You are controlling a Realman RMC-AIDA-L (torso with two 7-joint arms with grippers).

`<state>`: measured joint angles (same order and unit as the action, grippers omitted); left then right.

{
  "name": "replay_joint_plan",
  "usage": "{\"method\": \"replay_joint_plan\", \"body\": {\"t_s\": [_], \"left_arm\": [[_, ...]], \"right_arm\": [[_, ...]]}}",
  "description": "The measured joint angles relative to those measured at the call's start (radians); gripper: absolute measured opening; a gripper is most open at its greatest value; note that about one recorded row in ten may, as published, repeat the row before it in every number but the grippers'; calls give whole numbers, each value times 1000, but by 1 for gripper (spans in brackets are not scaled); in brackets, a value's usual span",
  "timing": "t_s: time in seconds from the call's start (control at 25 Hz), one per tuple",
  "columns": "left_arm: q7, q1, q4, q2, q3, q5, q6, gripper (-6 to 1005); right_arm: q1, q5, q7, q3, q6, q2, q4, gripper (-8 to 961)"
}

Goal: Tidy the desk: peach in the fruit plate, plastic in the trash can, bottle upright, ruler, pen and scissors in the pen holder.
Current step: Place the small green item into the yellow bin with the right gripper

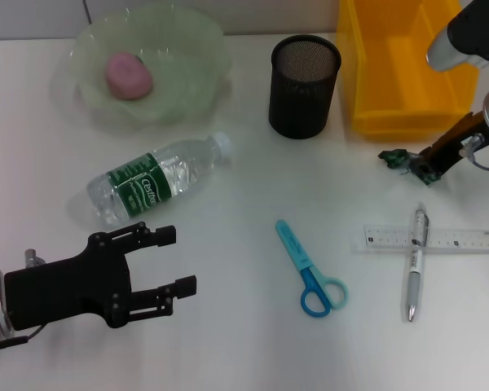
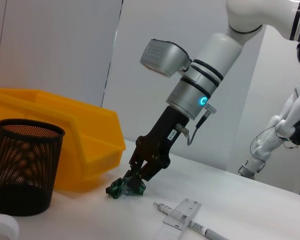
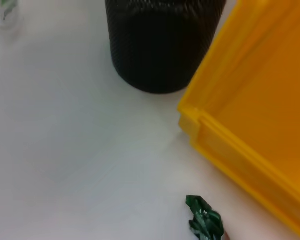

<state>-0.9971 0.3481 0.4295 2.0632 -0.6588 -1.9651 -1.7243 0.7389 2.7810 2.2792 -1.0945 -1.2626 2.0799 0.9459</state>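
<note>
One wrapper in play: right pincer (image 1: 420, 167) closing on crumpled green plastic (image 1: 394, 157), right of centre on bench (image 1: 228, 326) beside yellow bin (image 1: 375, 73). Lift clear of bin wall before releasing inside. Left pincer (image 1: 179, 261) open, empty, lower left.

Bare desk (image 1: 228, 342) lies open near the scissors (image 1: 310, 273); far off, pen holder (image 1: 304, 85) and yellow bin (image 1: 403, 73) stand close, leaving a narrow gap.
</note>
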Motion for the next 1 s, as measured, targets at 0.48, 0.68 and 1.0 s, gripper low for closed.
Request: {"method": "replay_joint_plan", "body": {"t_s": [0.48,0.68,1.0], "left_arm": [[0,-1,1,0,1,0,0,800],[0,-1,1,0,1,0,0,801],[0,-1,1,0,1,0,-3,801]], "right_arm": [[-85,-179,33,124,-339,-2,464,113],[-93,-208,50,210,-260,-2,516,76],[-13,-207,42,209,42,-10,217,79]]}}
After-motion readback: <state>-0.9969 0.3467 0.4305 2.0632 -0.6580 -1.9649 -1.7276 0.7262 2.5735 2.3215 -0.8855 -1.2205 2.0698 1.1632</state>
